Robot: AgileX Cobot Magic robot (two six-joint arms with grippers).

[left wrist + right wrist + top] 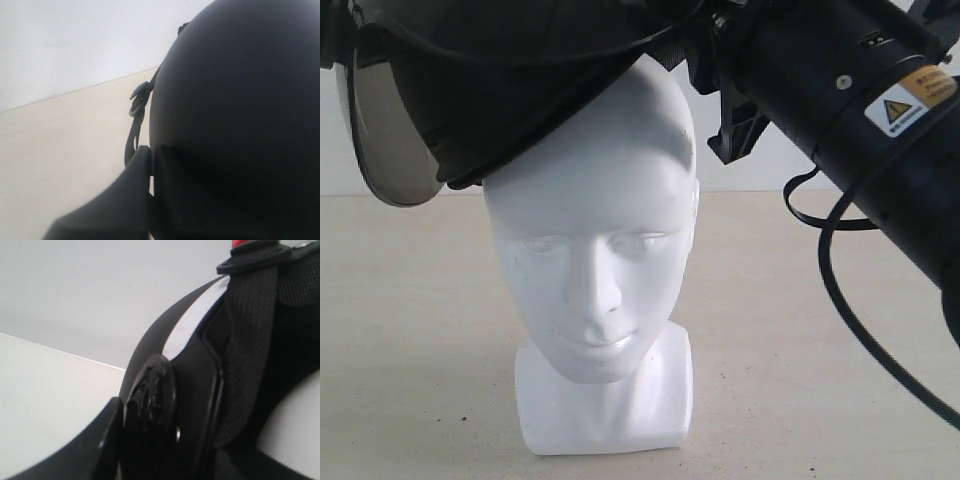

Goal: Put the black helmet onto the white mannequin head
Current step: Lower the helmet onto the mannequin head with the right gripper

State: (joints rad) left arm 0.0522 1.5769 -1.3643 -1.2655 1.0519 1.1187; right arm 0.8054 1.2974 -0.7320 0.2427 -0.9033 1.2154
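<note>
1. Now: black helmet (pixel 510 90) tilted over crown of white mannequin head (pixel 600 230), not seated
2. left gripper (pixel 142 167) and right gripper (pixel 116 420): one finger each against shell, opening impossible to tell
3. Risk: low rim snagging forehead, toppling head
4. Risk: strap (pixel 250 340) trapped underneath, blocking seating

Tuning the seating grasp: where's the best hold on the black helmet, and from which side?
I'd pinch the lower side rim of the matte black rounded helmet beside the round visor pivot, coming in from its flank. The dome is smooth and too wide to span; the rim is a thin edge.
</note>
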